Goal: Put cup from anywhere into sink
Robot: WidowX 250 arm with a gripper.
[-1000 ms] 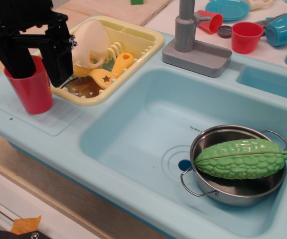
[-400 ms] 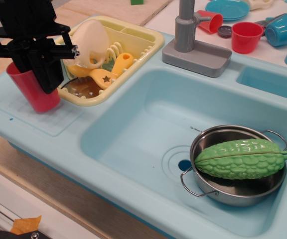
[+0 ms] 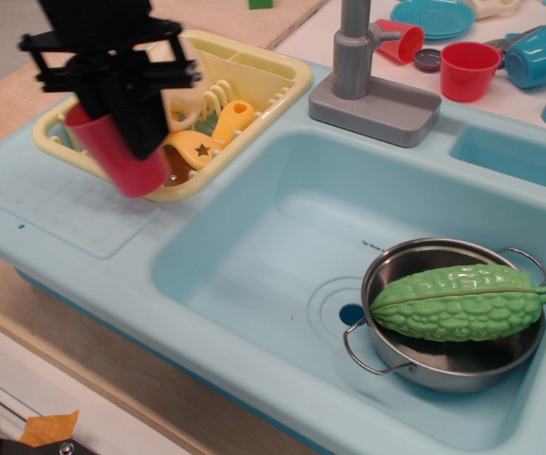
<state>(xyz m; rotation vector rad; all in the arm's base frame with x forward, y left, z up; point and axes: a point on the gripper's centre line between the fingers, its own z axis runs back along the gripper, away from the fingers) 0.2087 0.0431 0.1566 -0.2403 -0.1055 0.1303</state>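
My black gripper (image 3: pixel 121 114) is shut on the rim of the tall red cup (image 3: pixel 121 161) and holds it tilted in the air, above the left draining board and the front edge of the yellow dish rack. The light blue sink (image 3: pixel 282 204) lies to the right of the cup, with its round drain (image 3: pixel 349 311) and the grey faucet (image 3: pixel 354 52) behind it. The cup's upper part is hidden by the gripper.
A steel pot (image 3: pixel 444 365) holding a green bitter gourd (image 3: pixel 458 301) sits in the sink's right half. The yellow dish rack (image 3: pixel 245 81) holds a cream utensil and an orange spatula. Shorter red cups (image 3: pixel 467 68) and blue cups (image 3: pixel 536 55) stand at the back right.
The gripper has carried the red cup a little to the right, toward the sink; the cup is now tilted.
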